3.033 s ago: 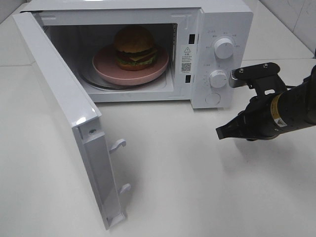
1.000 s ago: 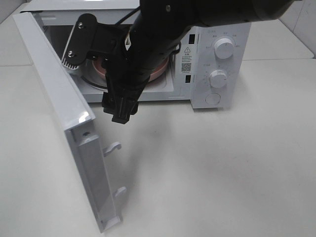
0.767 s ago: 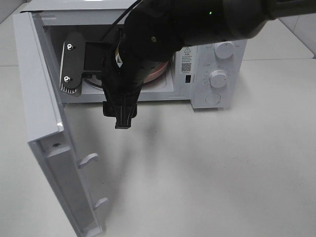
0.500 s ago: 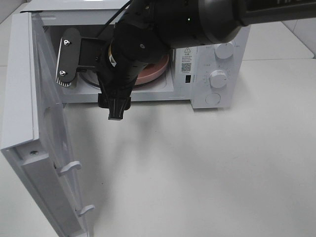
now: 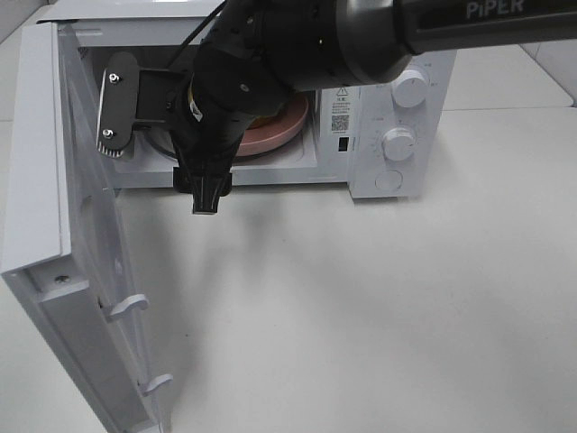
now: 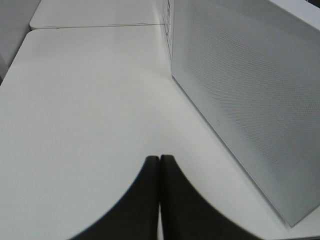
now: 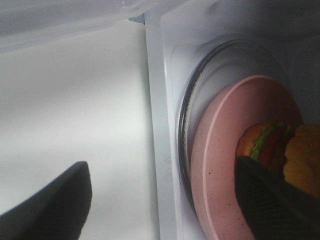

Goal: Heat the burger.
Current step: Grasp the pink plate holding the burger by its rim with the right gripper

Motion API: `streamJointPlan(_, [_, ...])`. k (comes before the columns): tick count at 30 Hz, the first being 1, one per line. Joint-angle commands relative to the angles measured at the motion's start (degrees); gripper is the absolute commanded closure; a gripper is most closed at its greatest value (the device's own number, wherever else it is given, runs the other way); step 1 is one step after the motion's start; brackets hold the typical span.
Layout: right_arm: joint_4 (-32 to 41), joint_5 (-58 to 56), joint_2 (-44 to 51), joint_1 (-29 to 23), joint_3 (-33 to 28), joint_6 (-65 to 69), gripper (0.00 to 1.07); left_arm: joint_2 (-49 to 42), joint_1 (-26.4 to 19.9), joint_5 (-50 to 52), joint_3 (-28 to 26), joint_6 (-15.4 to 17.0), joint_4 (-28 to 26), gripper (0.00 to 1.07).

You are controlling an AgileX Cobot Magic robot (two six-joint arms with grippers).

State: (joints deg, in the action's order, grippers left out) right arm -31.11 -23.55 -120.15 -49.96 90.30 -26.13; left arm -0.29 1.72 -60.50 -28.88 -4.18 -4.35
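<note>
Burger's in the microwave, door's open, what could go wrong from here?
The open right end effector hangs at the microwave mouth, near the pink plate; a stray move could knock the plate or burger. The door stands wide open, so swinging it shut could hit the arm crossing the opening.

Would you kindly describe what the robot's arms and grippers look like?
The right arm is glossy black and rounded, with white PiPER lettering, a yellow wrist label and a thin black cable. The right gripper has black fingers and bears a grey ridged wrist camera with two screws. The left gripper shows two dark, curved fingers.
</note>
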Motion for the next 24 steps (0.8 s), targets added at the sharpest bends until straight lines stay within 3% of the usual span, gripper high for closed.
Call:
streamJointPlan(1, [-3.2, -0.2, -2.1, 0.2, 1.5, 2.5, 0.31, -1.1, -0.1, 0.9, 0.2, 0.3, 0.1, 1.06])
streamJointPlan(12, [-6.0, 0.6, -7.4, 2.1, 6.2, 10.4, 0.31, -1.1, -0.1, 0.9, 0.2, 0.3, 0.1, 1.06])
streamJointPlan(24, [-8.7, 4.8, -9.5, 5.5, 6.2, 11.1, 0.31, -1.1, -0.1, 0.9, 0.2, 0.3, 0.1, 1.06])
